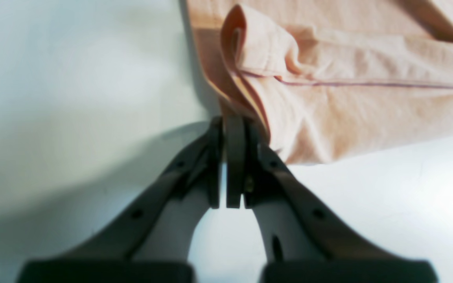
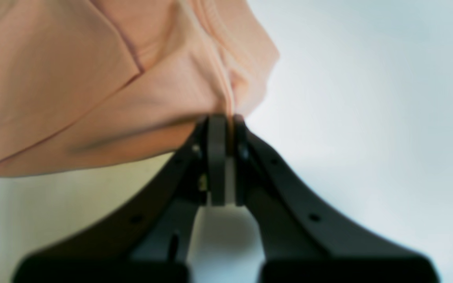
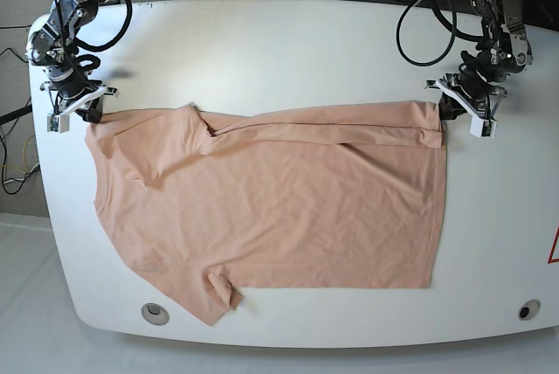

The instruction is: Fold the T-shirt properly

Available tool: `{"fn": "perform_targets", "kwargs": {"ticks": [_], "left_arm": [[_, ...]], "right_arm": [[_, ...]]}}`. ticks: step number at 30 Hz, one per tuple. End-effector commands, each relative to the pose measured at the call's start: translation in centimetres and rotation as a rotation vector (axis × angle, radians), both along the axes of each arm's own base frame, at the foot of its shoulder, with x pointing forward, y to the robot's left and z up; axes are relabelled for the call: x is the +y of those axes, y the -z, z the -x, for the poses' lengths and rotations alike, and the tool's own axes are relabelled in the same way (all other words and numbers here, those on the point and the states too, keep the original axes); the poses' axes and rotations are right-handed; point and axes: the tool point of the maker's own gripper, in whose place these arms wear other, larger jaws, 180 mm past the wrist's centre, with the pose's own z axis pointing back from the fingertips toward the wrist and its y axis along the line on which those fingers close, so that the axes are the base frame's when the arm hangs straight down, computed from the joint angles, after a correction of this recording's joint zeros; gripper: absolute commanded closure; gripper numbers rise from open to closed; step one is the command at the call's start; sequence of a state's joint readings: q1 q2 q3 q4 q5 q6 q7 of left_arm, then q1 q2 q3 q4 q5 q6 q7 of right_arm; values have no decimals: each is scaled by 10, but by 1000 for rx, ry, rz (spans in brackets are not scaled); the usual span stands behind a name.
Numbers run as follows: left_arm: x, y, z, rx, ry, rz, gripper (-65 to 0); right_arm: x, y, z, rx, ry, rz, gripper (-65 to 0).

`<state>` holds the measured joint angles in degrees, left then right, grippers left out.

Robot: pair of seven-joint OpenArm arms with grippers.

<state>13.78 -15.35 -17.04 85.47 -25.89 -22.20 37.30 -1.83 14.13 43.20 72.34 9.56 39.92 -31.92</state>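
Fingers of the left gripper [image 1: 234, 157], lower centre of its wrist view, are closed on a hem corner of the T-shirt [image 3: 271, 199]; those of the right gripper [image 2: 226, 157] pinch its shoulder edge. The shirt lies across the white table [image 3: 306, 42], mid-frame in the base view.

Overhead base view; close claw-mounted wrist views

The peach T-shirt [image 3: 271, 208] lies spread sideways on the white table, its far long edge folded over.
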Motion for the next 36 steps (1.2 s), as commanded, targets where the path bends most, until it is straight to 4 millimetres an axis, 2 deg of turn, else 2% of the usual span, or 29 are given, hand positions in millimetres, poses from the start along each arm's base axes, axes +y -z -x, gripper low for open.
{"fn": "perform_targets", "kwargs": {"ticks": [1,10,18,20,24,30,36], "left_arm": [[2,7,12,60,12,-24,0],[9,8,19,87,18,-42,0],[22,0,21,87,5,-64,0],[35,-5,22,71,-16,-83,0],[42,-10,24,63,-19,-98,0],[39,-6,32,74,-17,-93,0],[39,-5,40,84,-18,-100,0]], "right_arm": [[-9,-5,1,8,-2,24,0],[-9,-1,4,22,-3,23,0],[-10,1,9,34,-2,25,0],[-9,3,16,43,-8,33,0],[-10,2,24,51,-13,49,0],[-9,-3,42,71,-33,94,0],[-8,-7,52,77,-48,122,0]]}}
